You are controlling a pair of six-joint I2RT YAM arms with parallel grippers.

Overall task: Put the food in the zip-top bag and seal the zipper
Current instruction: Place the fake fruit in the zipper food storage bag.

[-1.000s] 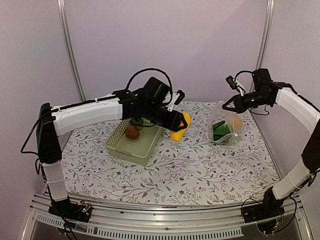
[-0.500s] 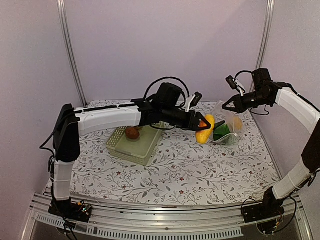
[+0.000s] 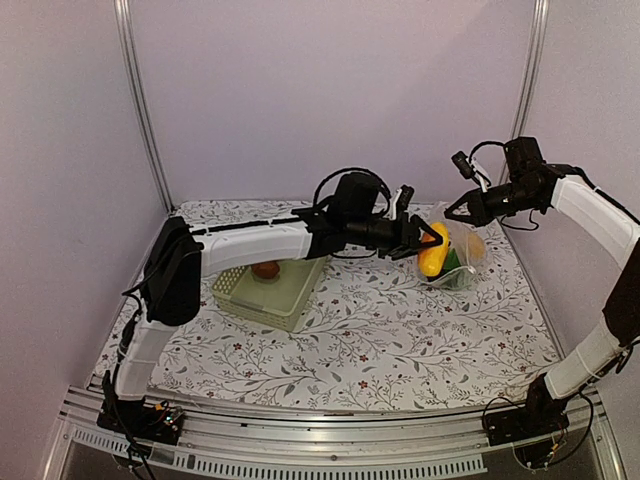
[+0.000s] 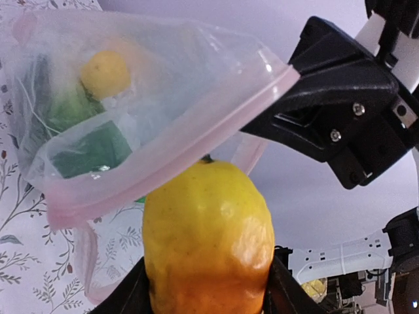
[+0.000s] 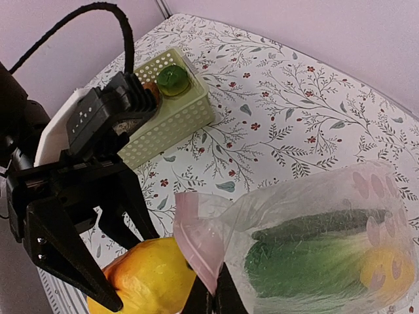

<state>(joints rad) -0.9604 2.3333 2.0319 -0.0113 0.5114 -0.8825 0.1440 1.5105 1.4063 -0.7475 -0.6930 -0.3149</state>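
My left gripper [image 3: 425,243] is shut on a yellow-orange toy fruit [image 3: 433,252], seen close up in the left wrist view [image 4: 208,235], and holds it at the open mouth of the clear zip-top bag [image 3: 455,250]. My right gripper [image 3: 452,212] is shut on the bag's pinkish zipper strip [image 5: 203,252] and lifts that edge. Inside the bag lie a green cucumber [image 5: 314,226], bok choy [image 5: 308,268] and a yellow piece [image 5: 386,271]. The fruit touches the strip [image 4: 163,154].
A pale green lattice basket [image 3: 270,290] stands left of centre on the floral cloth, with a brown piece [image 3: 265,270] in it. The right wrist view shows a green piece [image 5: 174,78] in the basket [image 5: 177,121] too. The left arm stretches across the middle.
My left arm has carried the yellow-orange fruit from beside the basket rightwards to the bag's mouth. The right gripper and bag have stayed still.
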